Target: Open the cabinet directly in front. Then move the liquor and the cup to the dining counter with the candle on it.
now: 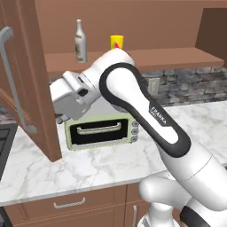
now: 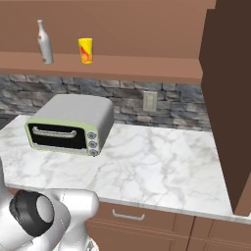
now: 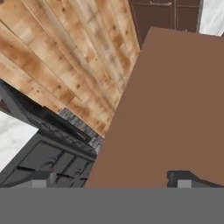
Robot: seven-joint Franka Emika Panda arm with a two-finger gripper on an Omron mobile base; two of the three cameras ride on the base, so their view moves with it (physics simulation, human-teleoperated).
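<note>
We see the cabinet (image 1: 26, 84) standing open, its left door swung out toward us with a vertical silver handle (image 1: 13, 84) on its face, and its right door (image 2: 228, 103) swung out at the right edge of the right base view. On the cabinet's inner shelf (image 2: 147, 66) the liquor (image 1: 80, 41) stands upright at the left, and the cup (image 1: 116, 42), yellow with a red-orange mark, stands upright just to its right; the two are near each other but apart. The bottle is clearly taller than the cup.

Below the shelf, a pale green toaster oven (image 2: 68, 125) with a dark glass front sits on the white marble surface (image 2: 157, 162), against the grey stone backsplash (image 2: 186, 100), where a wall outlet (image 2: 149, 101) is set. Brown drawers (image 1: 66, 206) with horizontal handles run under the surface.

Our arm bends up and to the left in the left base view, and the hand (image 1: 62, 116) sits low beside the inner face of the left door, in front of the toaster oven. In the hand view the two dark fingertips (image 3: 186, 177) stand far apart at the bottom edge, so the hand is spread wide and holds nothing. That view looks past the flat brown door panel (image 3: 170, 109) at a wooden floor (image 3: 74, 57) and a dark stove (image 3: 48, 144).
</note>
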